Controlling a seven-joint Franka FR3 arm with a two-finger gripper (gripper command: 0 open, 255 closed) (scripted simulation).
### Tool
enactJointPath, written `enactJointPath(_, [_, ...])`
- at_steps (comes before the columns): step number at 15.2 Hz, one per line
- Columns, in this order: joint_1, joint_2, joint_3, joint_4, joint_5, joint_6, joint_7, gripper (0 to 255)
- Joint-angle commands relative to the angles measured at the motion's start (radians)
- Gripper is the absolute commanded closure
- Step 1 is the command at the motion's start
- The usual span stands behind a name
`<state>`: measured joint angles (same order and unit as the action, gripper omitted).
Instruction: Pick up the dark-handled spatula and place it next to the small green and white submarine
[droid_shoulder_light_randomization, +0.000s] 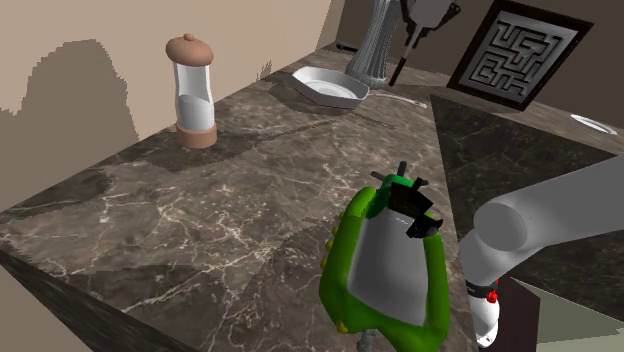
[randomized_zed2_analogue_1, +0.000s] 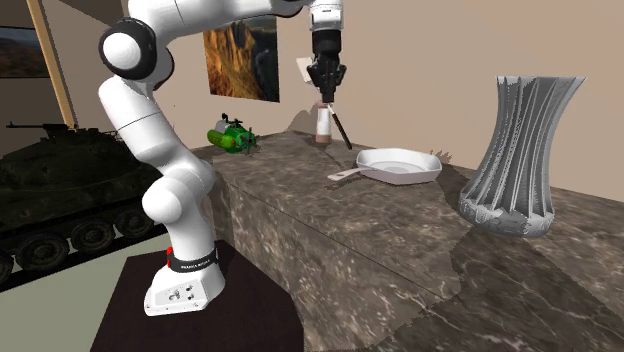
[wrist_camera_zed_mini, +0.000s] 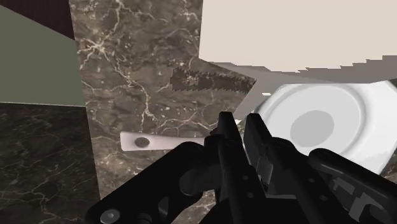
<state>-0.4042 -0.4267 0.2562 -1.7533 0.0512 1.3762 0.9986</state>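
Observation:
My gripper (randomized_zed2_analogue_1: 326, 97) hangs high above the dark marble counter (randomized_zed2_analogue_1: 330, 235), shut on the dark-handled spatula (randomized_zed2_analogue_1: 343, 131), which dangles slantwise below it over a white frying pan (randomized_zed2_analogue_1: 398, 165). In the shoulder view the gripper (droid_shoulder_light_randomization: 420, 20) is at the top edge with the spatula (droid_shoulder_light_randomization: 403, 58) hanging down. In the wrist view the black fingers (wrist_camera_zed_mini: 222, 137) clasp the spatula's pale shaft, with the pan (wrist_camera_zed_mini: 324, 124) underneath. The green and white submarine (droid_shoulder_light_randomization: 385, 260) lies far from the gripper, on the counter's end near the stand; in the second exterior view the submarine (randomized_zed2_analogue_1: 232, 137) sits behind the arm.
A tall grinder with a brown cap (droid_shoulder_light_randomization: 191, 90) stands at the counter's far left in the shoulder view. A ribbed grey vase (randomized_zed2_analogue_1: 517, 155) rises beside the pan. A framed maze picture (droid_shoulder_light_randomization: 515, 52) leans on the wall. A dark tank model (randomized_zed2_analogue_1: 55, 195) stands beyond the stand.

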Motion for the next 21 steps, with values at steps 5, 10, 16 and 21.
enactJointPath(5, [0.036, 0.028, 0.12, 0.042, 0.034, -0.01, 0.16, 255])
enactJointPath(10, [0.061, 0.1, 0.232, 0.123, 0.039, -0.017, 0.304, 255])
enactJointPath(16, [0.097, 0.243, 0.388, 0.267, -0.006, -0.032, 0.499, 255])
enactJointPath(21, [0.169, 0.434, 0.532, 0.441, -0.125, -0.067, 0.694, 255])
